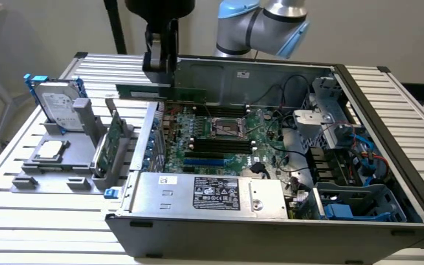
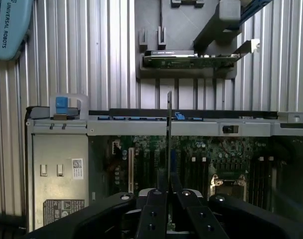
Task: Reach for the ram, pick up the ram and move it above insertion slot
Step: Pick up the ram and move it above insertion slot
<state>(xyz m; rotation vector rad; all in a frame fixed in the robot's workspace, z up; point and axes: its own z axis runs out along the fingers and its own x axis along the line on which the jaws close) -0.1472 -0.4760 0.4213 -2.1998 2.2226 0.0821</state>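
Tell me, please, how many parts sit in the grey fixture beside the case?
3: hard drive upright at the far end, processor lying flat, expansion card upright nearest the case. More may be hidden.

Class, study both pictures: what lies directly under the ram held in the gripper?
The ram hangs in the gripper over the open computer case. Below it lie the case's edge wall and the green motherboard with black slots. The stick's edge hides a thin strip beneath it.

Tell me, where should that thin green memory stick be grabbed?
Mid-length, from above, pinching the two flat faces of the ram: it is thin and hangs on edge. The end effector holds it that way.
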